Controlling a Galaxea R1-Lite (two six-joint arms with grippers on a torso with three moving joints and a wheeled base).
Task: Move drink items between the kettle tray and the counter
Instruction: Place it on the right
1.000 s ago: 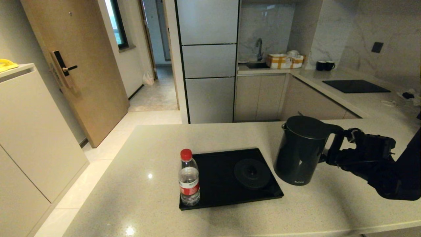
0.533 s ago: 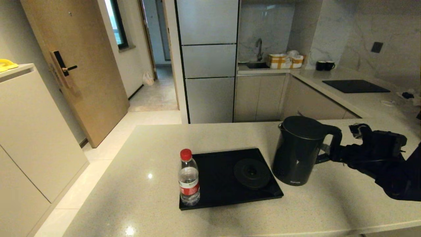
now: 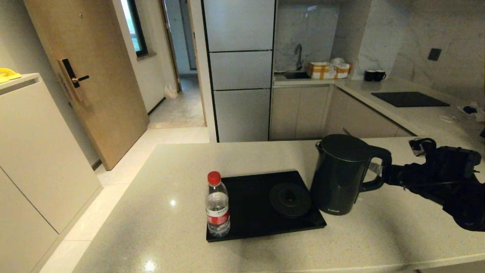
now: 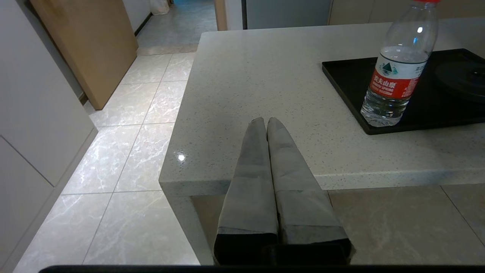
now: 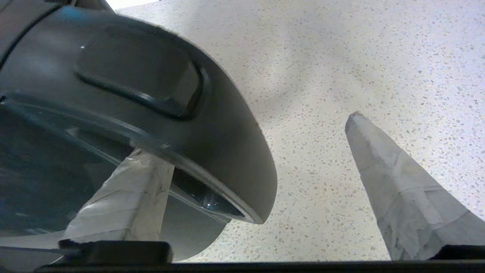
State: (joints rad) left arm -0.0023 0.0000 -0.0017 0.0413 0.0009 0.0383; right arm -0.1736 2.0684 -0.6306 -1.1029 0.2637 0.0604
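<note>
Item 1: kettle (image 3: pixel 341 174). Stands upright on the counter (image 3: pixel 170 182), just beside the tray (image 3: pixel 246 227) on its right edge, base maybe over the tray's rim, can't tell. Not on the base disc (image 3: pixel 290 199). I judge it rigid, glossy, prob. slippery on the body, heavy if filled; fill level unseen. Best hold: loop handle (image 3: pixel 379 167), upper part, so it hangs plumb.

Item 2: water bottle (image 3: pixel 217 204). Upright on the tray's front left corner, well apart from kettle. Thin plastic, light, about half full; I'd take it at the label, gently, since it'll crush.

Item 3: R gripper (image 5: pixel 242 167). To the right of the kettle, arm reaching in level, wrist horizontal. Fingers spread wide: one finger (image 5: pixel 125 189) threaded inside the handle loop, the other (image 5: pixel 394 182) outside over bare counter. Nothing clamped.

Item 4: L gripper (image 4: pixel 267 125). Parked off the counter's front edge, well left of the tray, fingers pressed together, holding nothing.
</note>
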